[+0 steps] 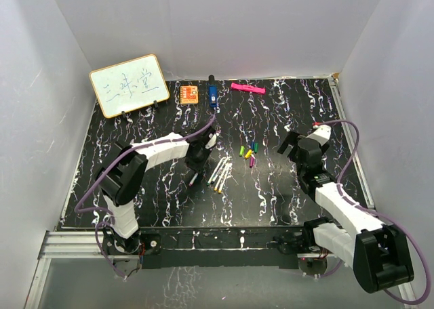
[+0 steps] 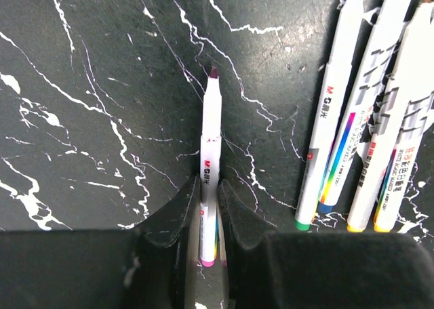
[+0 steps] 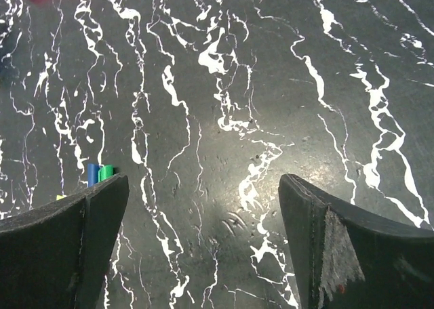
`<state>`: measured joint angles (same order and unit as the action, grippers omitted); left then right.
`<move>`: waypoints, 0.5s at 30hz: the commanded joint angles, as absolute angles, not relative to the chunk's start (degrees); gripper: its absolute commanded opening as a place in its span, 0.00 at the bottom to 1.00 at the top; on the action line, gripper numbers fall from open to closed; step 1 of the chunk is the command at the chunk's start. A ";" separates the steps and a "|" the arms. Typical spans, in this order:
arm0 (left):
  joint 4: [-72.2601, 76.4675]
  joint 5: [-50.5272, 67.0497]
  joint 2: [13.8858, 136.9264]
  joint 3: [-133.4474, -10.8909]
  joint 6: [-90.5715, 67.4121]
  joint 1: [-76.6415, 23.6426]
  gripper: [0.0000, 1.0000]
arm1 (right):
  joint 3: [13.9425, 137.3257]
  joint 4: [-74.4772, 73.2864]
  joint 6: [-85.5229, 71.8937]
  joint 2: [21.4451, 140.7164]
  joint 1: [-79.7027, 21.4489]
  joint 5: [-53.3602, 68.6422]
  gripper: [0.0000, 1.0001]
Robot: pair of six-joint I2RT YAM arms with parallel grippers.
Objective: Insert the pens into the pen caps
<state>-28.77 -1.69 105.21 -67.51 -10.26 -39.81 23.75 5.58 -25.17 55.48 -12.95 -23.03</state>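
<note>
While the right gripper (image 3: 203,183) gapes empty, the left gripper (image 2: 210,195) clamps a white, magenta-ended pen (image 2: 211,119).

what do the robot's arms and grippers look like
The left arm and right arm have white link shells with black joints and bases. A purple cable runs along each. The left gripper and right gripper have black, curved, tapering fingers; one right finger shows a scuffed grey patch.
</note>
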 commanded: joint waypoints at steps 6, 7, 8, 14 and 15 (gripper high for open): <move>-27.70 1.08 94.50 -66.19 -10.27 -40.12 0.00 | 28.80 3.82 -23.65 60.57 -15.53 -17.94 0.74; -26.82 1.51 93.83 -65.85 -10.28 -40.15 0.00 | 29.17 3.40 -23.67 61.23 -16.50 -18.22 0.71; -26.16 2.11 93.31 -65.69 -10.24 -40.16 0.00 | 29.44 3.13 -23.64 61.84 -17.45 -18.46 0.68; -22.65 4.44 90.95 -64.16 -9.54 -40.17 0.00 | 31.47 2.28 -24.53 65.09 -22.65 -19.61 0.56; -21.33 5.00 90.18 -63.36 -9.42 -40.12 0.00 | 31.99 1.98 -24.72 65.92 -23.40 -19.79 0.55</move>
